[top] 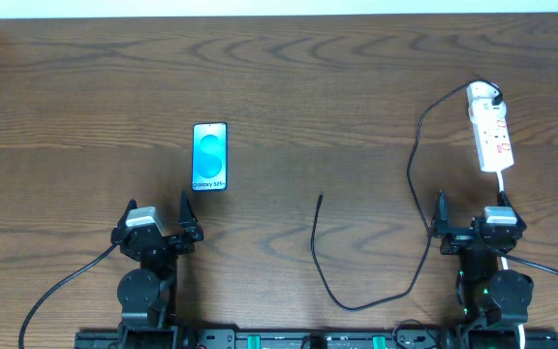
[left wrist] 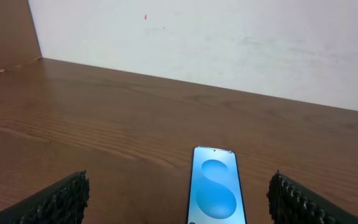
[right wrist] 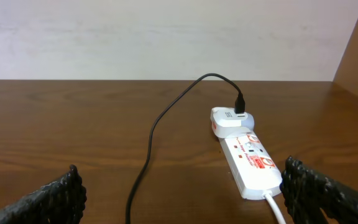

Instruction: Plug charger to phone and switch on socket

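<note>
Left gripper (top: 157,206): sitting near the front edge on the left side, jaws spread wide with nothing between them. On the left wrist cam both black textured fingers (left wrist: 59,200) sit way out at the bottom corners.
Right gripper (top: 471,207): same deal near the front edge on the right side, wide open and not gripping anything.
Phone (top: 209,156): lying flat and face up, left of the bench middle, just beyond the left gripper and apart from it. Screen is lit blue and its long side runs front to back.
Charger (top: 411,179): thin black cable, one end plugged into the white adapter (top: 480,93). It arcs toward the middle, runs down toward the front edge close past the right gripper, then loops back up.
Plug tip (top: 320,198): loose on the wood around the bench middle, well apart from the phone, pointing toward the far edge.
Socket (top: 490,129): white strip with red markings near the right edge, just beyond the right gripper, with the adapter at its far end. Can't tell how the switches are set.
White cord (right wrist: 275,208): leaves the socket's near end toward the right gripper.
Bench (top: 308,78): dark wood grain.
</note>
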